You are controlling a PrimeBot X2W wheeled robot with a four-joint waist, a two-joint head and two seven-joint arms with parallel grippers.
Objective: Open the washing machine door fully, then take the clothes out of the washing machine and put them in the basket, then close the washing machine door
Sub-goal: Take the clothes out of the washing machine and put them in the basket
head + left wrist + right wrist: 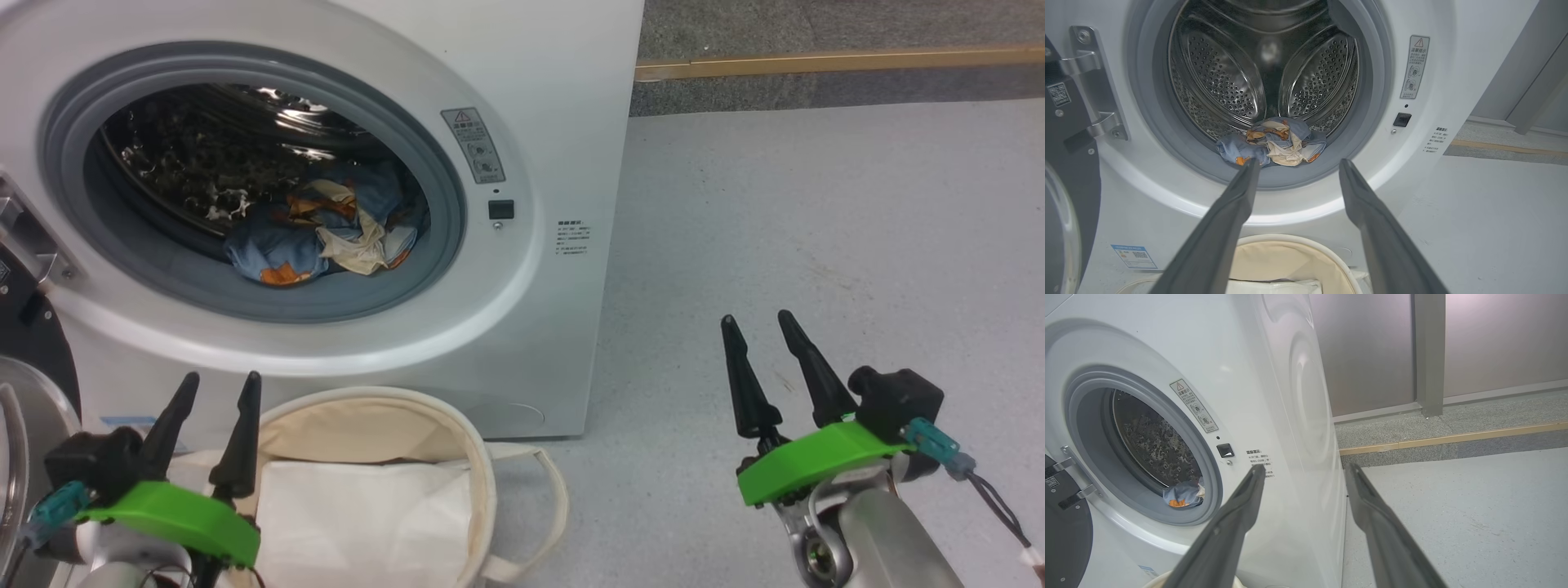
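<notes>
1. Reaching into the washing machine [555,122] is, I judge, my next job. My left gripper [221,378] has its fingers parted with nothing between them, low before the machine's front and over the left rim of the basket [482,457]. My right gripper [756,318] is likewise spread and empty, out over the floor [816,245] off the machine's front right corner
2. Pinching only a top fold is my main worry. The bundle could unroll, drag over the grey rubber ring [441,245] and fall on the floor beside the basket instead of in it
3. Going in too deep could scrape my fingertips on the perforated drum [1229,81]
4. The washing machine door [1069,179] hangs swung out at the machine's left edge, near my left arm, so a wide swing on the way out could knock it
5. The clothes [322,233] are one crumpled heap, light blue with orange-brown prints and a cream piece twisted through the middle. They lie at the drum's bottom front edge, just behind the ring's lower lip, and look soft and loose
6. The basket stands on the floor just before the machine's lower front edge, below the opening, with a flat white sheet [359,506] inside it
</notes>
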